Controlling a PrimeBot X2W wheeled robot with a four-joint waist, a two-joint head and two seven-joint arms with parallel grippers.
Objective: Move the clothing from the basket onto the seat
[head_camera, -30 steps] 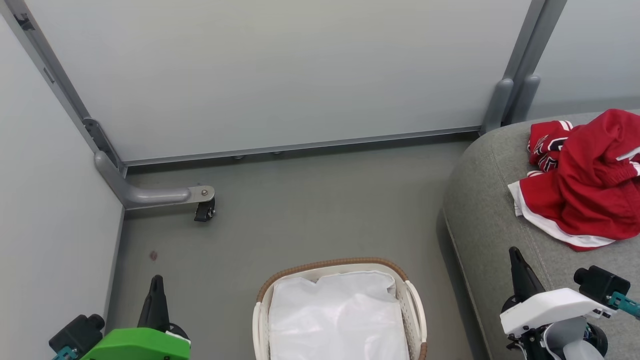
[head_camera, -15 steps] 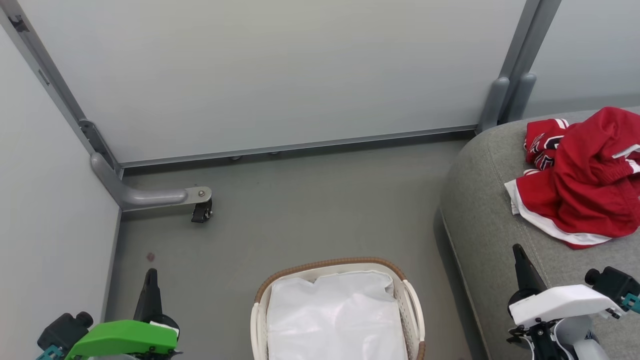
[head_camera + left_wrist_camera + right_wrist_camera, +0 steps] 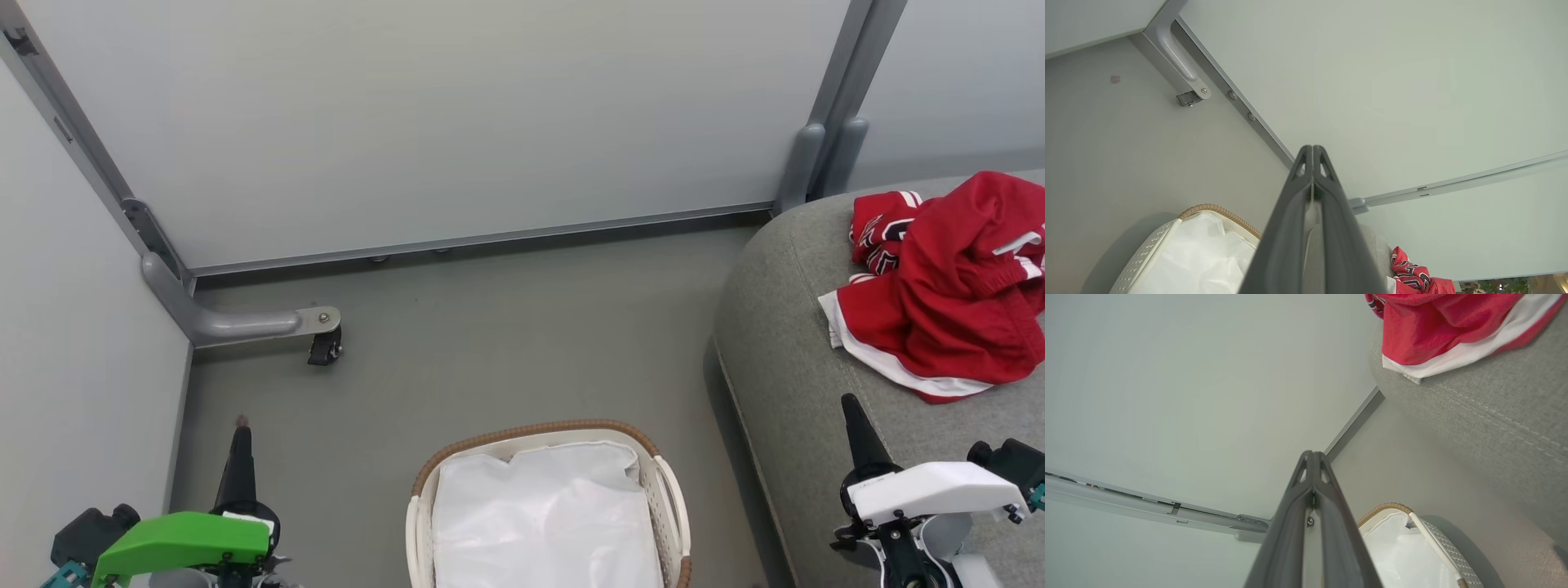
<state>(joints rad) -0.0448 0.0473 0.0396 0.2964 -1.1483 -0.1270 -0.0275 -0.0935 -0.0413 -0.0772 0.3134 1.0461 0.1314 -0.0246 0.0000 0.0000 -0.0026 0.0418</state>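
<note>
The red clothing (image 3: 947,302) lies bunched on the grey seat (image 3: 784,343) at the right, the numbered piece (image 3: 878,233) behind the plain one with its white hem band. The basket (image 3: 669,498) stands on the floor at bottom centre, holding just its white liner (image 3: 547,523). My left gripper (image 3: 241,433) is shut and empty at the lower left, left of the basket. Over the seat's front edge, my right gripper (image 3: 851,406) is shut and empty, below the clothing. The left wrist view has the basket (image 3: 1163,245) and clothing (image 3: 1410,273); the right wrist view has the clothing (image 3: 1437,330), seat (image 3: 1494,424) and basket (image 3: 1437,547).
Pale partition walls (image 3: 457,114) enclose the grey floor (image 3: 506,343) on the back and left. A grey bracket foot with a black caster (image 3: 322,347) juts out at the left corner. A post (image 3: 804,167) stands beside the seat's back corner.
The head camera has shifted, sliding the whole scene slightly left and up. Both grippers sit slightly higher in the picture and stay shut; the clothing rests unmoved on the seat.
</note>
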